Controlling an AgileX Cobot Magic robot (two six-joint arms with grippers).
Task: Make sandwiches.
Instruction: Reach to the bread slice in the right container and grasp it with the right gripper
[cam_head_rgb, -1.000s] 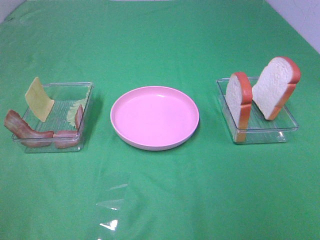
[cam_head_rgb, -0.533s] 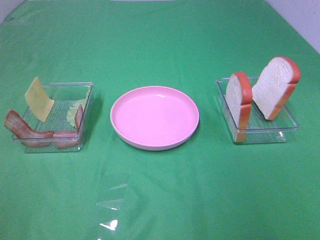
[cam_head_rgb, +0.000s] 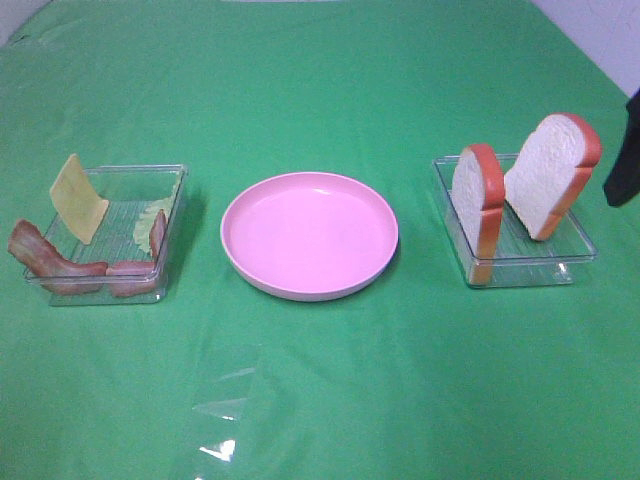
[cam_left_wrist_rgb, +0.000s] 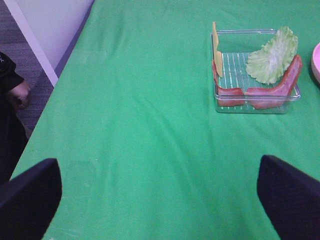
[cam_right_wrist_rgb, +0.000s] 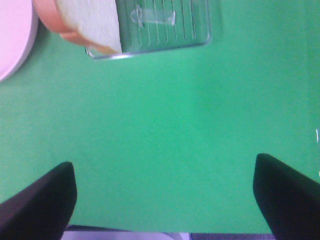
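Exterior high view shows the sandwich parts lying unassembled in two clear trays on the green tabletop (cam_head_rgb: 320, 80). The left tray (cam_head_rgb: 120, 172), near the tabletop's left edge, holds a cheese square (cam_head_rgb: 78, 198) leaning upright, a lettuce leaf (cam_head_rgb: 150, 215) by its right wall, and bacon strips (cam_head_rgb: 60, 265) along its near side, one poking over the near left corner. The right tray (cam_head_rgb: 575, 255), near the right edge, holds two slices on edge. The left bread slice (cam_head_rgb: 478, 200) stands at that tray's left wall, and the right bread slice (cam_head_rgb: 550, 172) leans toward its far right corner. The pink plate (cam_head_rgb: 300, 290) sits between the trays, touching neither. A dark part of the right arm (cam_head_rgb: 622, 155) shows at the tabletop's right edge, just beyond the bread tray. In the wrist views the left gripper (cam_left_wrist_rgb: 157, 170) and the right gripper (cam_right_wrist_rgb: 164, 162) both have their fingers spread wide, gripping nothing, above green cloth.
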